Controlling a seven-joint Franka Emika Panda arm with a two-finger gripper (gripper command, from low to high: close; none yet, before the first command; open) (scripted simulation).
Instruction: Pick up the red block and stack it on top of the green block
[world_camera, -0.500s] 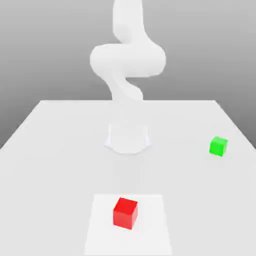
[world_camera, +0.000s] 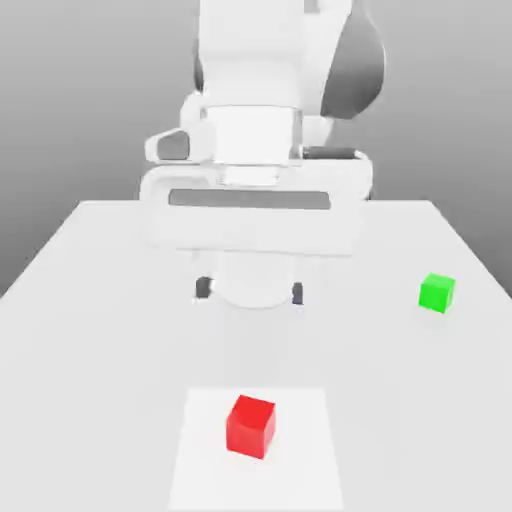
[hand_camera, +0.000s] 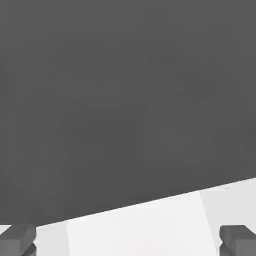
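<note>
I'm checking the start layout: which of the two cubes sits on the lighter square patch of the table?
The red block. It rests on the pale square patch near the front edge, while the green block sits on plain table toward the exterior view's right.

Everything looked like plain matt plastic, honestly. The red block (world_camera: 250, 426) had smooth, flat faces with no gloss, same deal with the green block (world_camera: 436, 292). The table (world_camera: 90, 330) was a smooth, dull white surface, with a slightly brighter matt patch (world_camera: 310, 450) under the red one. The arm (world_camera: 260, 120) had smooth white shells with dark grey trim.
</note>
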